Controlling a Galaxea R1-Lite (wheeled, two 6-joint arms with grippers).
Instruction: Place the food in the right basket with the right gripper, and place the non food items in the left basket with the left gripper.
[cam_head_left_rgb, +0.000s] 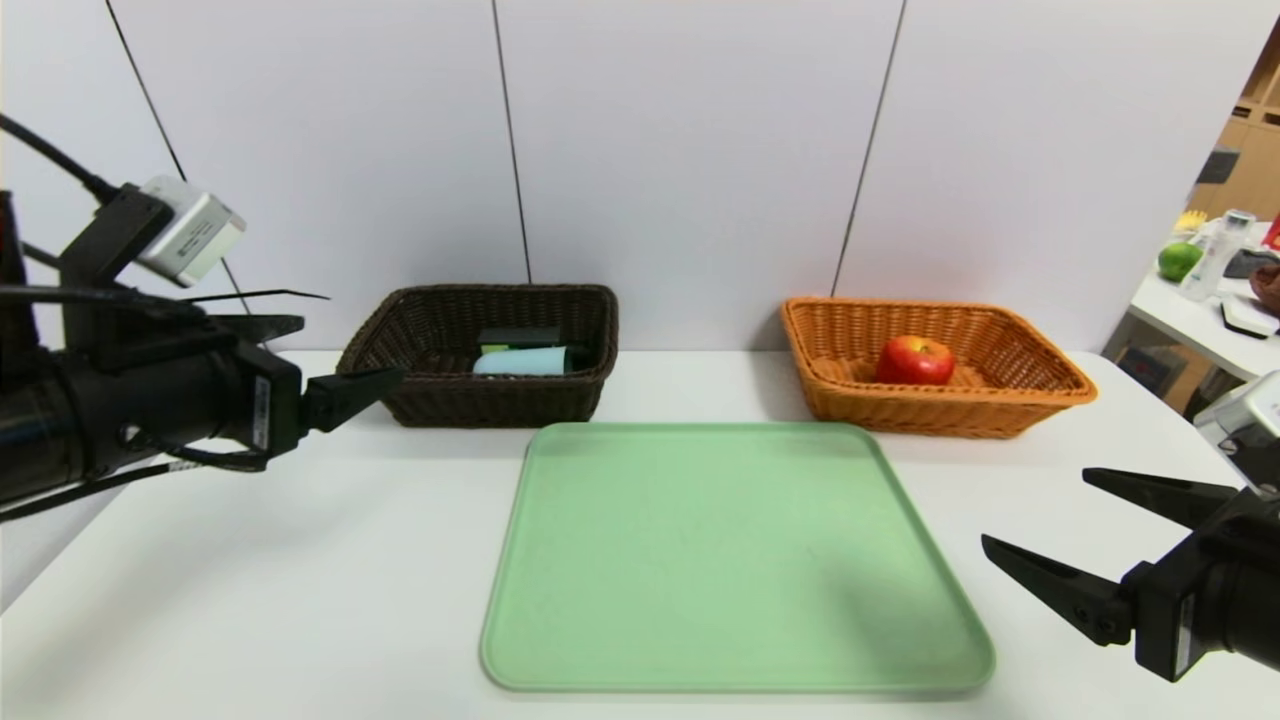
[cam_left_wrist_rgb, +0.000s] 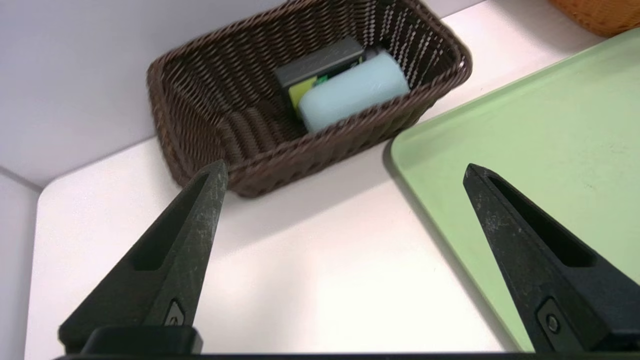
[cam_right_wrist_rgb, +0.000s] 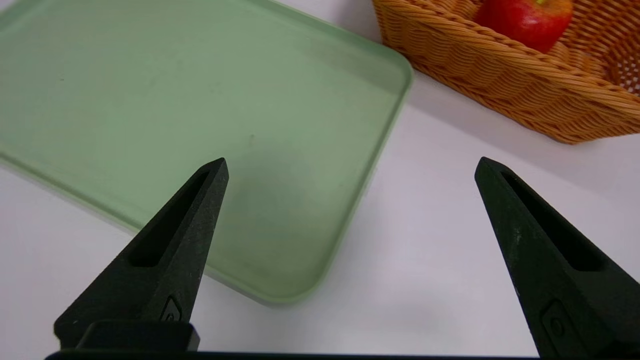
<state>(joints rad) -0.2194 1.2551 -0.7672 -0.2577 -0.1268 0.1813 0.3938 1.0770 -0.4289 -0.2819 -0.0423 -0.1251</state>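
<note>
The red apple (cam_head_left_rgb: 914, 361) (cam_right_wrist_rgb: 525, 20) lies inside the orange-tan right basket (cam_head_left_rgb: 1040, 395) (cam_right_wrist_rgb: 500, 80). In the dark brown left basket (cam_head_left_rgb: 400, 330) (cam_left_wrist_rgb: 210, 95) the pale blue tumbler (cam_head_left_rgb: 520, 361) (cam_left_wrist_rgb: 352, 90) lies on its side against the black pump bottle (cam_head_left_rgb: 520, 337) (cam_left_wrist_rgb: 317, 62) with its green label. My left gripper (cam_head_left_rgb: 352, 348) (cam_left_wrist_rgb: 345, 170) hovers open and empty over the table, left of that basket's front corner. My right gripper (cam_head_left_rgb: 1035, 515) (cam_right_wrist_rgb: 350, 165) stands open and empty low at the right, beside the tray's near right corner.
A bare pale green tray (cam_head_left_rgb: 735, 555) (cam_left_wrist_rgb: 540, 125) (cam_right_wrist_rgb: 200, 115) lies in the middle of the white table (cam_head_left_rgb: 260, 580). A side table (cam_head_left_rgb: 1195, 325) at the far right carries a green fruit (cam_head_left_rgb: 1179, 260) and other items. A white wall stands behind the baskets.
</note>
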